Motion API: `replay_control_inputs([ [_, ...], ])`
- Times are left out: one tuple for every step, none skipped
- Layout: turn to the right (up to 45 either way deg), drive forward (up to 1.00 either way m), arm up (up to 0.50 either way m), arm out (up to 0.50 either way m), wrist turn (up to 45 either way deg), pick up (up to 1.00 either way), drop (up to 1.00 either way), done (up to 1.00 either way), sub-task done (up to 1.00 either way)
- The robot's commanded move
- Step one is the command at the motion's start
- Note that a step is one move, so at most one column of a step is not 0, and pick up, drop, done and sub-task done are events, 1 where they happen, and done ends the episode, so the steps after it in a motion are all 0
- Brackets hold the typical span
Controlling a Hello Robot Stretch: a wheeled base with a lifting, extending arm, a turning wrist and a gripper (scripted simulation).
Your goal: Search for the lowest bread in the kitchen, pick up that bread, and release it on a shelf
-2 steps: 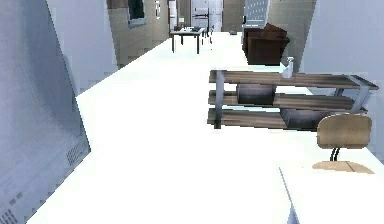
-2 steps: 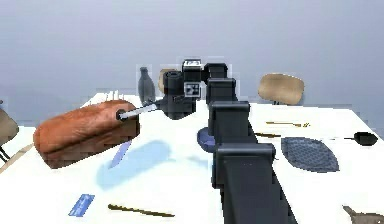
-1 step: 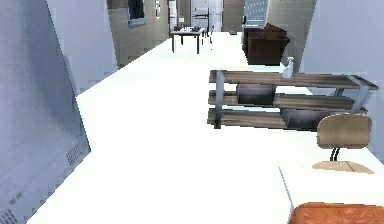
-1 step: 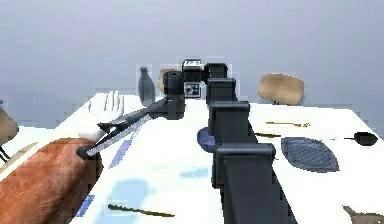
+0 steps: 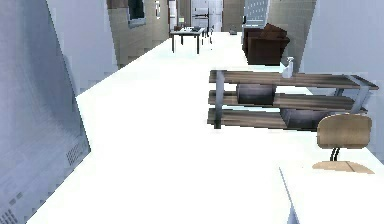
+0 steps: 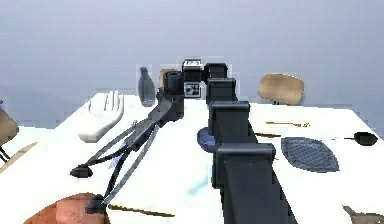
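- Your gripper (image 6: 90,190) is by a brown lump (image 6: 62,212) at the table's (image 6: 160,185) corner, arm side view's bottom left.
- You cannot tell its fingers' state, or if it holds anything.

The reddish-brown rounded lump (image 6: 60,214) in the arm side view's bottom-left corner gets chopped by the bottom edge, so honestly can't say what it is. The tool (image 6: 90,190) ends right by it, and there's no telling if it holds anything. The dark square arm bar (image 6: 240,165) hides part of a small blue round thing (image 6: 203,138) on the white table (image 6: 300,190).
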Motion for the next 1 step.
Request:
replay_control_inputs([
  [0.0, 0.00, 0.00, -0.26, 0.0, 0.00, 0.00, 0.00, 0.00],
])
